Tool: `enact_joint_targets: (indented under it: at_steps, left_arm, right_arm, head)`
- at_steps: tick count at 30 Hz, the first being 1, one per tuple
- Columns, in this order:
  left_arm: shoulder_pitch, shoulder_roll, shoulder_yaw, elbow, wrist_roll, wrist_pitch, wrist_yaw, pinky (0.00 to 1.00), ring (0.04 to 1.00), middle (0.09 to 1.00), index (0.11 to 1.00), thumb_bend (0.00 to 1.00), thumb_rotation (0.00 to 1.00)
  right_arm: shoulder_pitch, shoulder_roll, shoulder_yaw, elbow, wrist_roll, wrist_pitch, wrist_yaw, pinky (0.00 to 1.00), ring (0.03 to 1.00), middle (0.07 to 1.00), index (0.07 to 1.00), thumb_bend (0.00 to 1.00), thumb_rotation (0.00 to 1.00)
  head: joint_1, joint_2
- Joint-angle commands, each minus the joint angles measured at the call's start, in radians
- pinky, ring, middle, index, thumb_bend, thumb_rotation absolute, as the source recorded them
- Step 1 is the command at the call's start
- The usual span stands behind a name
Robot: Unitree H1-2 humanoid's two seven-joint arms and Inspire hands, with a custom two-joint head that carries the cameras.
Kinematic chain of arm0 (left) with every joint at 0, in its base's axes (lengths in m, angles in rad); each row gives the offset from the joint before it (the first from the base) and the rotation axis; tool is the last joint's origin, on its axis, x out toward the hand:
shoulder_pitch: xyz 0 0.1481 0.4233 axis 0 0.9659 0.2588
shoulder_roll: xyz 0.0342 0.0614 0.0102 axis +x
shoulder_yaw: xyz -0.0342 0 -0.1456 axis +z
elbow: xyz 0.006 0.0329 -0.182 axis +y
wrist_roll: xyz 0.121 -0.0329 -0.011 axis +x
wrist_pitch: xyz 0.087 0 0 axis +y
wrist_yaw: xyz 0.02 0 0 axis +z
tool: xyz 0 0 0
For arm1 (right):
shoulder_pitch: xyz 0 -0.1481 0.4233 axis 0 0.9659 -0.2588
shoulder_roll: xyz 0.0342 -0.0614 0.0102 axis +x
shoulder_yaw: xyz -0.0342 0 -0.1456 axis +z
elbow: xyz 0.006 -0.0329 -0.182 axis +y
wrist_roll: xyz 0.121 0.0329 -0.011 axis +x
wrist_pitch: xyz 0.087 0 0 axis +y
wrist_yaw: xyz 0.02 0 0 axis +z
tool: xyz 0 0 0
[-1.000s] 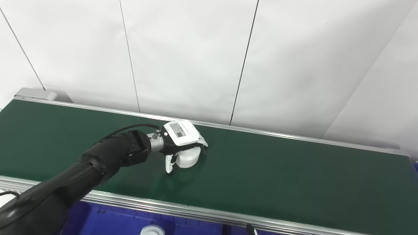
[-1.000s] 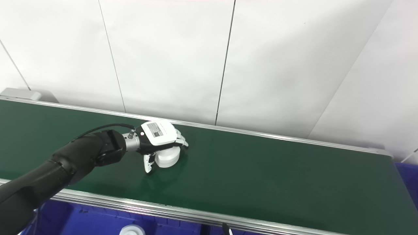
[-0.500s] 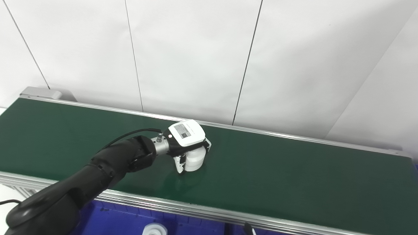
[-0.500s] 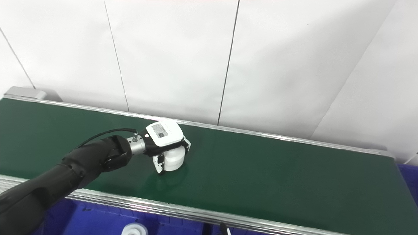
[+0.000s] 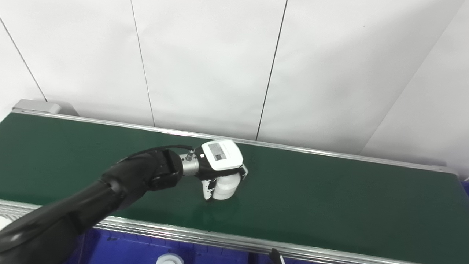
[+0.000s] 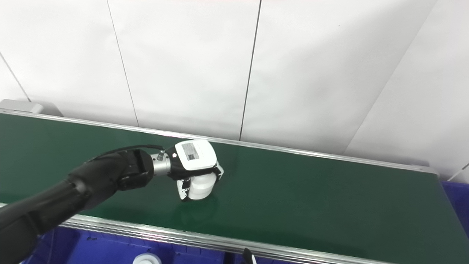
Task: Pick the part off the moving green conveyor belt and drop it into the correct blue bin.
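A white cylindrical part [image 5: 226, 186] is over the middle of the green conveyor belt [image 5: 329, 198]. My left hand [image 5: 221, 167] has its fingers and thumb wrapped around the part from above, so it is shut on it. The part looks slightly tilted and just off the belt surface, with a faint reflection under it. In the right eye view the same hand [image 6: 194, 161] and part [image 6: 200, 187] sit a little left of centre. A blue bin [image 5: 121, 249] lies below the belt's near rail. Only a fingertip of my right hand is in sight.
Silver rails [image 5: 227, 240] edge the belt front and back, with a white panelled wall behind. Another white part [image 5: 170, 259] rests in the blue bin at the bottom edge. A small dark tip [image 5: 274, 254] pokes up at the bottom edge; it is a fingertip of my right hand.
The left hand's fingers have curled in around the white part, and hand and part have moved to the right along the belt, the part now tilted. The camera also shifted slightly.
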Motion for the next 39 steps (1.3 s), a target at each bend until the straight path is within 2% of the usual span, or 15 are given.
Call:
enact_joint_targets:
  at_steps: [1,4,5,8,9,12,13,14,18,19,24,29,34,37,39]
  left_arm:
    - [-0.002,0.054,0.084,-0.168,-0.089,0.005,-0.067,0.4,0.422,0.503,0.494,0.5,0.0]
    - [0.08,0.11,0.181,-0.401,-0.177,0.054,-0.187,0.43,0.435,0.508,0.488,0.5,0.0]
    - [0.112,0.125,0.212,-0.465,-0.203,0.075,-0.221,0.44,0.439,0.509,0.488,0.5,0.0]
    - [0.206,0.155,0.296,-0.617,-0.26,0.133,-0.294,0.44,0.437,0.506,0.494,0.5,0.0]
    - [0.242,0.161,0.325,-0.66,-0.272,0.148,-0.31,0.43,0.436,0.506,0.49,0.5,0.0]
    - [0.361,0.166,0.401,-0.786,-0.297,0.214,-0.358,0.4,0.421,0.513,0.495,0.5,0.0]
    - [0.395,0.165,0.419,-0.817,-0.304,0.232,-0.375,0.4,0.423,0.515,0.492,0.5,0.0]
    - [0.424,0.161,0.433,-0.842,-0.307,0.246,-0.39,0.4,0.423,0.514,0.495,0.5,0.0]
    - [0.544,0.138,0.472,-0.909,-0.286,0.265,-0.413,0.39,0.419,0.515,0.499,0.5,0.0]
    - [0.561,0.132,0.478,-0.917,-0.282,0.267,-0.42,0.39,0.417,0.514,0.502,0.5,0.0]
    - [0.719,0.099,0.489,-0.893,-0.2,0.199,-0.372,0.39,0.425,0.512,0.497,0.5,0.0]
    - [0.776,0.076,0.491,-0.824,-0.149,0.142,-0.348,0.42,0.437,0.508,0.487,0.5,0.0]
    - [0.81,0.045,0.496,-0.742,-0.095,0.091,-0.277,0.43,0.427,0.509,0.497,0.5,0.0]
    - [0.825,0.008,0.487,-0.686,-0.067,0.045,-0.208,0.43,0.435,0.506,0.487,0.5,0.0]
    - [0.833,-0.006,0.454,-0.643,-0.047,0.012,-0.125,0.43,0.435,0.505,0.495,0.5,0.0]
  right_arm:
    - [0.008,0.008,-0.013,-0.058,0.008,-0.051,0.024,0.95,0.966,0.996,1.0,0.81,1.0]
    - [0.013,0.001,-0.033,-0.103,0.021,-0.034,0.053,0.97,0.976,1.0,1.0,0.81,1.0]
    - [0.014,0.0,-0.04,-0.116,0.026,-0.026,0.062,0.98,0.981,1.0,1.0,0.81,1.0]
    - [0.019,-0.014,-0.064,-0.167,0.056,0.003,0.095,0.98,0.985,1.0,1.0,0.79,1.0]
    - [0.02,-0.02,-0.072,-0.18,0.067,0.008,0.106,0.98,0.983,1.0,1.0,0.78,1.0]
    - [0.013,-0.046,-0.101,-0.213,0.124,0.025,0.152,0.97,0.975,0.997,1.0,0.77,1.0]
    - [0.01,-0.052,-0.112,-0.223,0.13,0.036,0.16,0.97,0.968,0.993,1.0,0.76,1.0]
    - [0.007,-0.056,-0.124,-0.236,0.136,0.051,0.166,0.95,0.955,0.985,1.0,0.76,0.99]
    - [-0.008,-0.065,-0.16,-0.267,0.158,0.083,0.193,0.92,0.934,0.966,1.0,0.78,0.97]
    - [-0.01,-0.067,-0.166,-0.273,0.161,0.088,0.197,0.92,0.931,0.962,1.0,0.78,0.97]
    - [-0.019,-0.072,-0.197,-0.303,0.184,0.141,0.221,0.92,0.93,0.954,0.994,0.81,0.97]
    - [-0.019,-0.068,-0.213,-0.302,0.182,0.154,0.237,0.92,0.941,0.959,0.996,0.83,0.98]
    - [-0.016,-0.051,-0.212,-0.311,0.167,0.161,0.244,0.91,0.94,0.958,0.992,0.82,0.97]
    - [-0.018,-0.044,-0.21,-0.314,0.158,0.163,0.249,0.91,0.938,0.959,0.995,0.82,0.98]
    - [-0.018,-0.039,-0.211,-0.311,0.154,0.165,0.251,0.91,0.937,0.959,0.995,0.83,0.99]
  head:
    - [0.011,0.01]
    - [0.075,0.075]
    - [0.075,0.075]
    - [0.138,0.14]
    - [0.142,0.144]
    - [0.206,0.2]
    - [0.206,0.2]
    - [0.236,0.225]
    - [0.29,0.255]
    - [0.29,0.255]
    - [0.344,0.258]
    - [0.336,0.253]
    - [0.317,0.251]
    - [0.313,0.251]
    - [0.3,0.248]
